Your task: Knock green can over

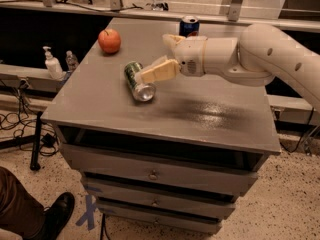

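Observation:
The green can [136,81] lies on its side on the grey cabinet top [200,119], left of centre, with its silver end facing the front. My gripper [154,57] hangs just right of and above the can, fingers spread open. The lower cream finger [159,71] reaches to the can's right side, close to or touching it. The white arm [260,54] comes in from the right.
A red apple [109,40] sits at the back left of the top. A blue Pepsi can [189,26] stands at the back edge behind the gripper. A pump bottle [51,64] and a small bottle [71,60] stand on a low shelf to the left. A shoe [55,214] shows at bottom left.

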You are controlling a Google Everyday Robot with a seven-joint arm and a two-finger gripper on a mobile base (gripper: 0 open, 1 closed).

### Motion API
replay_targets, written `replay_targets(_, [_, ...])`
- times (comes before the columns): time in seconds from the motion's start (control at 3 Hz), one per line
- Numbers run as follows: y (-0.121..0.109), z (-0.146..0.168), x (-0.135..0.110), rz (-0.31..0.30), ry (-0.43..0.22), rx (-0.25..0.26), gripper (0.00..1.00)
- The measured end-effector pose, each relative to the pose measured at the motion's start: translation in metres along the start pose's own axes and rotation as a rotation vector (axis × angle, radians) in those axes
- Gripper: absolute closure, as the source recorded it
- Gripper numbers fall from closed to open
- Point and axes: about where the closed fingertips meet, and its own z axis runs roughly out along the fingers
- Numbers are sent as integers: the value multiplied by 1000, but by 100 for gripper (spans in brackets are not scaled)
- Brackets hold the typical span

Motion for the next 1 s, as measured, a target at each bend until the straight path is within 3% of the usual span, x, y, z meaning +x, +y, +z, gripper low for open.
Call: replay_targets(1.0, [-4,-58,23,-14,69,33,0])
